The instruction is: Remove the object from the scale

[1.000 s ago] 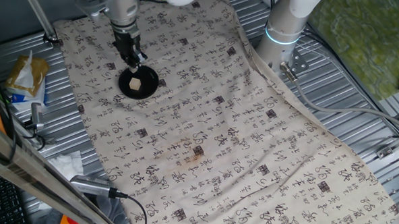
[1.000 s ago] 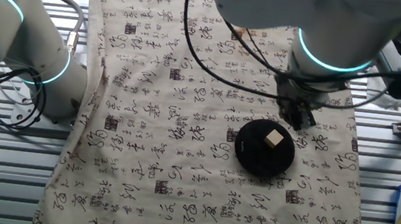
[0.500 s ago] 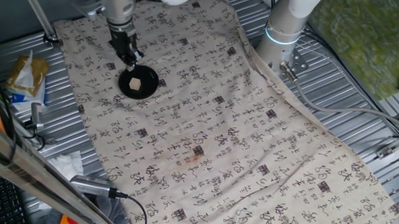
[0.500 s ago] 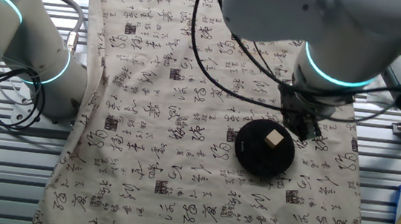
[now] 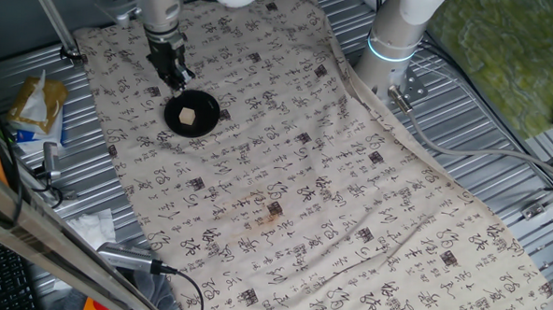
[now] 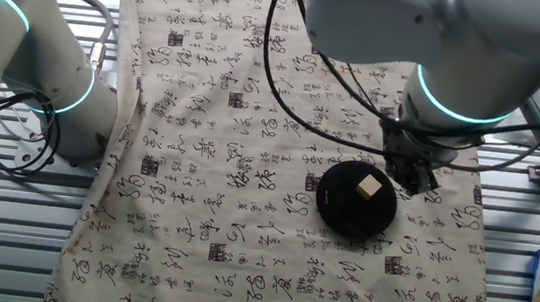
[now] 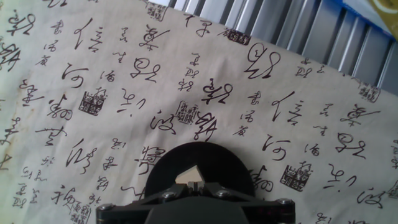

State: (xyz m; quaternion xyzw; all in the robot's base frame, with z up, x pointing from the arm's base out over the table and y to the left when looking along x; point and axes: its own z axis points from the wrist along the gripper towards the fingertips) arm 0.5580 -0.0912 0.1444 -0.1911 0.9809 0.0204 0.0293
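object: small tan block (image 6: 370, 187) resting on the scale, a little off its centre
scale: black disc (image 6: 344, 209) flat on the printed cloth (image 5: 350, 177) over the worktop
hand: (image 5: 177, 77) points down, just beside the scale's far edge, clear of the block; its fingers are closed
arm: descends steeply from above the cloth's far end

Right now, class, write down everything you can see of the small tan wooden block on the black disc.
The small tan wooden block is roughly cube-shaped, pale and plain like unfinished light wood. It sits near the middle of the flat round matte black disc, resting on its top and touching nothing else. The disc lies on the cream cloth printed with black characters. The robot's hand hangs beside the disc, clear of the block. In the hand view only one pale corner shows.
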